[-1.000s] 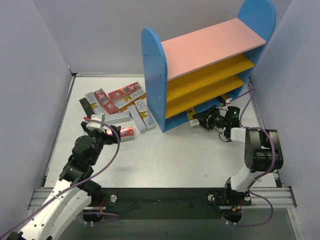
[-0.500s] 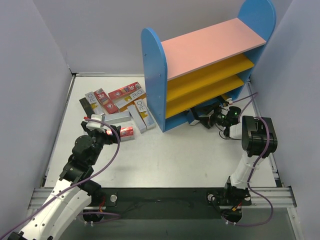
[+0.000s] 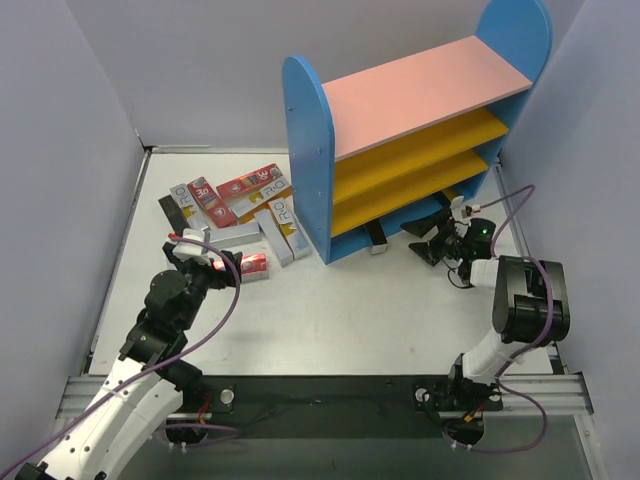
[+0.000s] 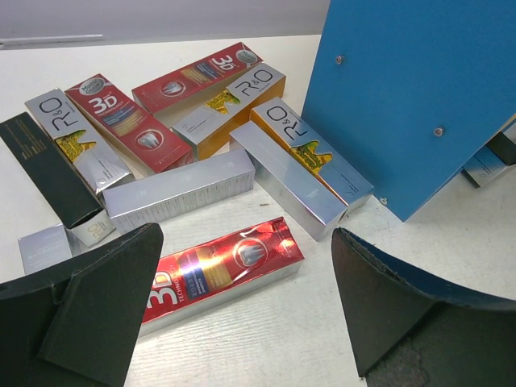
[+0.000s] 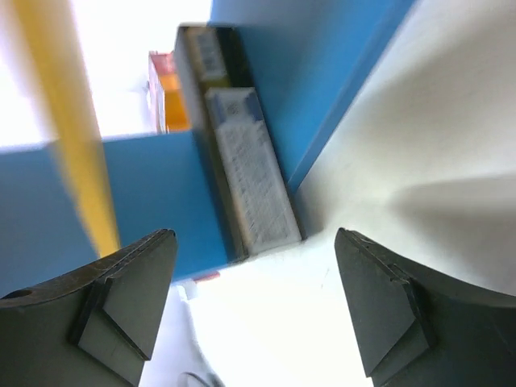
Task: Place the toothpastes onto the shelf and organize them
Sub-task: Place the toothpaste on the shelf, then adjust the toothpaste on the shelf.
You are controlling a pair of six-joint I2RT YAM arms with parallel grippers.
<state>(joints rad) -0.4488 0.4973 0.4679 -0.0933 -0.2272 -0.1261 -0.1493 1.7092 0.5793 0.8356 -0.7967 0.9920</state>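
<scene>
The shelf (image 3: pixel 420 130) stands at the back right, with blue sides, a pink top and yellow boards. Several toothpastes (image 3: pixel 235 205) lie in a loose pile to its left. My left gripper (image 3: pixel 205 262) hangs open high above a red toothpaste box (image 4: pixel 218 270), which lies between and beyond its fingers, untouched. A silver toothpaste box (image 5: pixel 254 185) lies on the shelf's blue bottom board, its end sticking out at the front (image 3: pixel 378 238). My right gripper (image 3: pixel 427 240) is open just in front of it, with nothing between its fingers (image 5: pixel 129 290).
Silver boxes (image 4: pixel 181 193) and red ones (image 4: pixel 121 121) crowd the floor beside the shelf's blue side panel (image 4: pixel 419 97). An orange box (image 5: pixel 165 101) sits deeper on the bottom board. Grey walls close in left and right. A purple cable (image 3: pixel 505 205) loops by the right arm.
My right gripper has opened, let go of the silver box on the bottom board and drawn back to the right. The left arm has not moved.
</scene>
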